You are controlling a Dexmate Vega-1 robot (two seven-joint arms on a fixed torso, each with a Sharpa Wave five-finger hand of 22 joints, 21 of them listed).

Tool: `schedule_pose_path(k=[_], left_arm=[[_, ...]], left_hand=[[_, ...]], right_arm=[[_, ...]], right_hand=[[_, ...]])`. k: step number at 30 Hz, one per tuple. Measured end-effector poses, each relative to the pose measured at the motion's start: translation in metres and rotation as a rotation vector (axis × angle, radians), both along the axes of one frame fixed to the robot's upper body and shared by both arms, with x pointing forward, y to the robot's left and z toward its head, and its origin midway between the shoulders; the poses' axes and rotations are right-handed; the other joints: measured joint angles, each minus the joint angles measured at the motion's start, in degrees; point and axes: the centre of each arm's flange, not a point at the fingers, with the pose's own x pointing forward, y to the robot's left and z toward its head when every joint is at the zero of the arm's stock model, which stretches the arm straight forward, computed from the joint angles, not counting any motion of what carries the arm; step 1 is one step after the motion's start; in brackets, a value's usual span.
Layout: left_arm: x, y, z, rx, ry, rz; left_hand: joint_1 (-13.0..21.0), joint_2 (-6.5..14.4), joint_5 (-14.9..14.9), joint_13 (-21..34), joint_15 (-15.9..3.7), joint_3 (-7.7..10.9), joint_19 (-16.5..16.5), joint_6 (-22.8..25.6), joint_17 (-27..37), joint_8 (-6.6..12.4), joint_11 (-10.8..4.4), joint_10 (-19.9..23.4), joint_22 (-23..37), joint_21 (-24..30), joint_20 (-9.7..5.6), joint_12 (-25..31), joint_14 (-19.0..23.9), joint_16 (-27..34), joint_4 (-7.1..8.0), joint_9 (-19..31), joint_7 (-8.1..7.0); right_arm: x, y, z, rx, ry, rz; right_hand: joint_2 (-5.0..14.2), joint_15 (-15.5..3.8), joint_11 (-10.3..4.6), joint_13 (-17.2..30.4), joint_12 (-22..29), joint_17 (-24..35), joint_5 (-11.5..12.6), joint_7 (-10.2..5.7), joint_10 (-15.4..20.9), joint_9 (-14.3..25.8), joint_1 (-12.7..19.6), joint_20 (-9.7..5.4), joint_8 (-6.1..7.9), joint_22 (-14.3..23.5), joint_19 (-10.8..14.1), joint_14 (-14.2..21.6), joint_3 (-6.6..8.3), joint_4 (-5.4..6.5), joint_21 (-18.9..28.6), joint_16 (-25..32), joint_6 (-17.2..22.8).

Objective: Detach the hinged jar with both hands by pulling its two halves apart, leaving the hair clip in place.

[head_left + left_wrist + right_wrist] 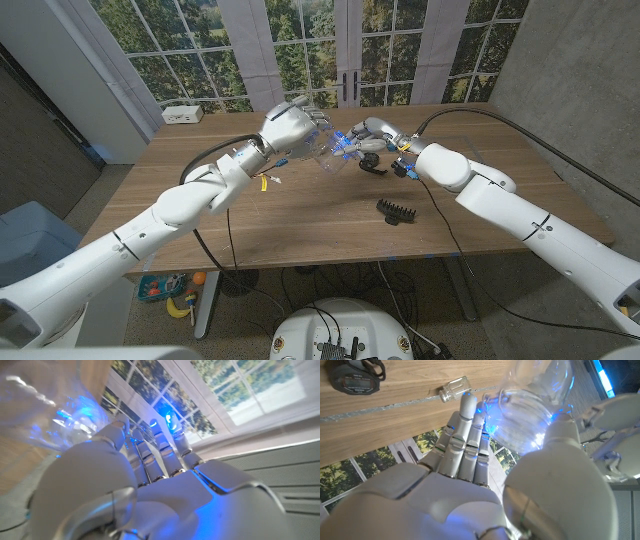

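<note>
From the head view, I am holding the clear jar (332, 156) up above the wooden surface (330, 225), gripped in my right hand near its far middle. My left hand (292, 127) is beside the jar's left end, and my right hand (378, 136) is closing on the jar's right end, so the two hands are nearly meeting over it. A blue glow is shining through the glass between them. The black hair clip (397, 211) is lying on the surface nearer to me than the jar, under my right forearm's side and well apart from both hands. A white box (183, 114) is sitting at the surface's far left corner, beyond my left hand.

From the left wrist view, my left hand's fingers are clear of the jar (55, 410), with the glass outside my thumb and blue light glinting on it.

From the right wrist view, my right hand (485, 475) is clasping the jar (530, 410), fingers on one side and thumb on the other. Beyond the jar, a small glass bottle (454, 387) is lying on its side on the surface (395, 415), and a black stopwatch (356, 377) is resting farther along from it.
</note>
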Motion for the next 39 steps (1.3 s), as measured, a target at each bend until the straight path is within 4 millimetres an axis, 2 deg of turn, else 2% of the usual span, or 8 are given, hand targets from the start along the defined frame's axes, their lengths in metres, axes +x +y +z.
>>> schedule_pose_path(k=[5,9,11,16,20,24,30,39], left_arm=[[-0.001,0.011,0.002,-0.127,-0.073,-0.027],[0.000,0.017,0.000,-0.193,-0.096,-0.041],[0.002,0.020,-0.002,-0.230,-0.090,-0.047],[0.002,0.024,-0.005,-0.298,-0.074,-0.081],[0.004,0.028,-0.005,-0.346,-0.035,-0.107],[0.004,0.031,-0.005,-0.386,0.008,-0.143],[0.010,0.032,-0.007,-0.452,0.148,-0.228],[0.018,0.046,-0.003,-0.563,0.387,-0.368]], left_hand=[[2.1,2.1,0.0,-0.8,0.16,3.37,-0.3,-2.6,-0.8,0.32,0.10,-3.0,-0.9,0.0,-0.05,0.0,-0.9,0.3,-0.79,0.0,0.41],[2.7,1.7,0.0,-1.3,0.28,3.95,-0.6,-5.7,-1.1,-0.16,0.33,-6.0,-1.2,0.0,-0.02,0.0,-1.9,0.3,-0.55,-0.3,0.77],[1.9,1.0,0.0,-1.6,0.27,3.91,-0.8,-6.8,-1.4,-0.16,0.48,-7.3,-1.2,0.0,-0.17,0.0,-2.5,0.3,0.23,-0.3,1.19],[-7.5,-1.4,0.0,-3.2,0.47,1.82,-1.1,-8.0,-3.0,0.08,1.35,-9.3,-1.6,-1.6,0.14,0.0,-3.9,0.3,2.47,-1.0,1.62],[-16.8,-4.2,0.0,-4.9,0.49,-0.19,-1.1,-8.0,-4.8,0.31,1.97,-9.9,-1.7,-3.6,0.14,0.0,-4.5,0.3,4.40,-1.6,1.62],[-24.4,-6.3,0.0,-6.5,0.50,-2.29,-1.8,-8.6,-6.4,0.31,3.46,-11.4,-1.7,-5.9,-0.06,0.0,-5.9,0.3,5.42,-2.0,1.40],[-30.4,-7.1,0.0,-8.3,0.63,-3.14,-4.9,-11.7,-8.3,-0.16,6.37,-14.3,-1.7,-9.0,0.50,0.0,-9.5,0.0,5.81,-2.4,0.42],[-36.0,-6.9,0.0,-10.8,0.86,-3.61,-10.2,-16.1,-10.9,-0.59,8.38,-19.8,-1.7,-13.2,2.85,-0.3,-15.2,-0.6,5.79,-3.0,-0.73]], right_arm=[[0.003,-0.002,0.000,0.012,-0.001,0.000],[0.005,-0.003,0.001,0.025,-0.004,0.000],[0.005,-0.003,0.001,0.031,-0.009,0.001],[0.005,-0.005,0.002,0.055,-0.024,0.003],[0.005,-0.005,0.002,0.069,-0.034,0.006],[0.003,-0.006,0.000,0.086,-0.054,0.008],[0.002,-0.005,-0.006,0.103,-0.065,0.010],[-0.006,-0.005,-0.007,0.133,-0.180,-0.021]], right_hand=[[0.15,0.00,0.00,-0.3,-0.2,0.0,0.0,0.02,0.0,0.0,-0.1,-0.32,0.00,0.0,-0.3,0.0,0.00,0.00,0.2,0.0,0.0],[0.15,0.00,0.00,-0.2,-0.2,0.0,0.0,0.02,0.0,0.0,-0.1,-0.32,0.00,0.0,-0.3,0.0,0.00,0.00,0.2,0.0,0.0],[0.15,0.00,0.00,-0.2,-0.2,0.0,0.0,0.02,0.0,0.0,-0.1,-0.21,0.00,0.0,-0.4,0.0,0.00,0.00,0.4,0.0,0.0],[0.15,0.00,0.01,-0.2,-0.2,0.0,0.0,0.02,0.0,0.0,-0.1,-0.11,0.00,0.0,-0.5,0.0,0.00,0.00,0.4,0.2,0.0],[0.15,0.00,-0.11,-0.3,-0.2,0.0,0.0,0.02,-0.1,-0.1,-0.1,-0.11,-0.01,0.0,-0.5,0.0,0.00,0.00,0.4,0.2,0.0],[0.15,0.00,-0.10,-0.3,-0.7,0.0,0.0,0.02,-0.1,-0.4,-0.1,-0.31,-0.08,0.0,-0.7,0.0,0.00,0.00,0.8,0.4,0.0],[0.15,0.00,-0.10,-0.3,-0.7,0.0,0.0,0.02,-0.1,-0.5,-0.1,-0.24,-0.12,0.0,-1.1,0.0,0.00,0.00,0.8,0.4,0.0],[0.15,0.00,-0.10,-0.3,-0.7,0.0,-0.1,0.02,-0.1,-0.6,-0.1,-0.10,-0.53,0.0,-1.3,0.0,-0.01,0.01,1.1,0.4,0.0]])
